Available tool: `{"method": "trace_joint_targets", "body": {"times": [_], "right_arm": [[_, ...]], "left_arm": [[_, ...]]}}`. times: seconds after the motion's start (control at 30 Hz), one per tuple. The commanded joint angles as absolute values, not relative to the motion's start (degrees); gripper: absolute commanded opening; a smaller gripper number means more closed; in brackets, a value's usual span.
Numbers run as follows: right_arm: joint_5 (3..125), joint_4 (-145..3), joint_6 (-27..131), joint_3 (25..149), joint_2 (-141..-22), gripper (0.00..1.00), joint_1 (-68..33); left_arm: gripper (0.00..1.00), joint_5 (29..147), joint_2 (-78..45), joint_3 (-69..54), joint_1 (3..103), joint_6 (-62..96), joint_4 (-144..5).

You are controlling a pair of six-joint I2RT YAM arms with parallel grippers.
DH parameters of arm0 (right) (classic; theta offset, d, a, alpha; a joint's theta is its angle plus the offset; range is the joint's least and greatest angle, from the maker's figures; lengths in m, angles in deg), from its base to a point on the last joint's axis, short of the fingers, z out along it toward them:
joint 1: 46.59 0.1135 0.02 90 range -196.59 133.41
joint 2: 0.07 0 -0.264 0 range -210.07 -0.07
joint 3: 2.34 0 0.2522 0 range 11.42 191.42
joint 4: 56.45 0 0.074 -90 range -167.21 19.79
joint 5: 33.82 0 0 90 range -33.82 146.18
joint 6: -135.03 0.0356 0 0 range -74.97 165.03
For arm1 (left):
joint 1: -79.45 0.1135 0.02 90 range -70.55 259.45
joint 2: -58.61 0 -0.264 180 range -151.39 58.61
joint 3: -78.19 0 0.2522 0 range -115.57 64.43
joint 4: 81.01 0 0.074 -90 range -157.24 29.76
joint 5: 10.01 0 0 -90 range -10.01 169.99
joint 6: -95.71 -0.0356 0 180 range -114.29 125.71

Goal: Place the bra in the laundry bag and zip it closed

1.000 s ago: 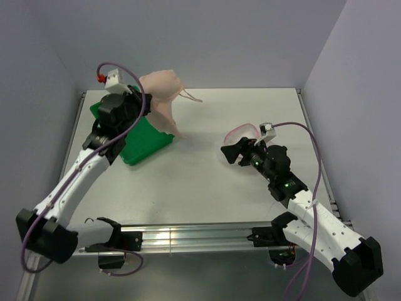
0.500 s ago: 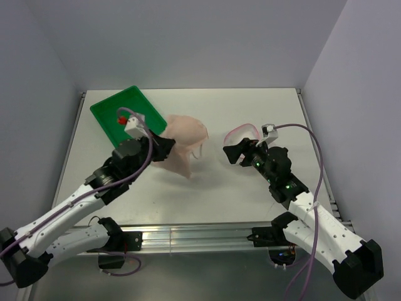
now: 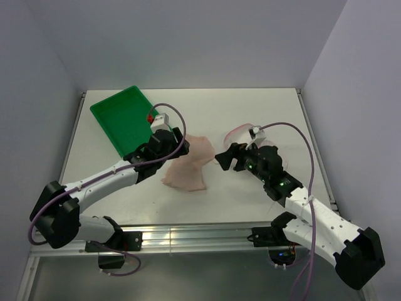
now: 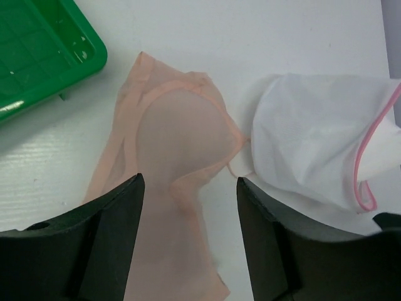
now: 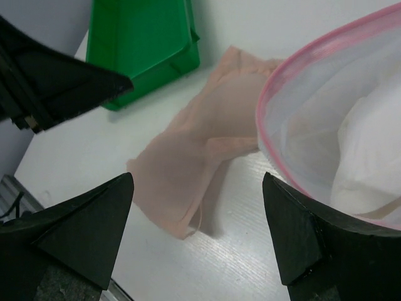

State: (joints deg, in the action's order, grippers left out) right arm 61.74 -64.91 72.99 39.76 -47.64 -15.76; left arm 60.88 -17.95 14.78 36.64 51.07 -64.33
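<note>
The peach-beige bra (image 3: 187,170) lies flat and crumpled on the white table, left of the middle. My left gripper (image 3: 175,147) hovers just over its left part, open; in the left wrist view the bra (image 4: 178,144) spreads out below the left gripper (image 4: 191,238) and is not pinched. The laundry bag (image 4: 313,144), white mesh with pink edging, lies right beside the bra. My right gripper (image 3: 224,157) stands open next to the bag. In the right wrist view the laundry bag (image 5: 338,106) rises beside the far finger, the bra (image 5: 194,157) lies ahead, and the right gripper (image 5: 197,232) holds nothing.
A green plastic tray (image 3: 122,116) sits at the back left of the table, also seen as the green tray (image 4: 37,50) and the green tray (image 5: 138,44). Grey walls close in the back and both sides. A metal rail runs along the near edge.
My left arm carried the bra from above the green tray down to the table's middle and its jaws opened, leaving the bra lying flat. The right gripper shifted slightly left.
</note>
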Motion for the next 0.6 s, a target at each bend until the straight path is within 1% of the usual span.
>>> {"method": "trace_joint_targets", "body": {"times": [0.0,0.1,0.2,0.3,0.43,0.5,0.57], "right_arm": [[61.10,-65.02,70.08,43.76,-50.15,0.91,-12.24],[60.22,-65.64,69.11,45.26,-54.01,0.89,-8.82],[58.47,-67.92,67.97,47.89,-58.93,0.84,-6.00],[56.36,-69.59,66.74,50.53,-64.12,0.70,-1.96],[54.77,-72.05,64.37,53.34,-69.14,0.44,3.40],[55.21,-72.40,63.84,54.49,-71.77,0.44,4.82],[55.21,-73.37,63.92,55.71,-73.45,0.47,6.74]], "left_arm": [[0.66,60.83,-15.84,14.06,37.70,48.60,-68.39],[0.62,60.22,-12.77,17.22,38.49,48.68,-67.42],[0.60,60.74,-9.96,22.58,38.58,50.18,-64.79],[0.58,61.53,-6.88,28.81,38.75,52.20,-63.38],[0.56,62.32,-2.49,32.70,38.67,54.13,-61.54],[0.56,63.11,-0.55,34.45,38.93,54.40,-61.10],[0.56,63.55,0.15,35.34,39.19,54.57,-60.66]]}}
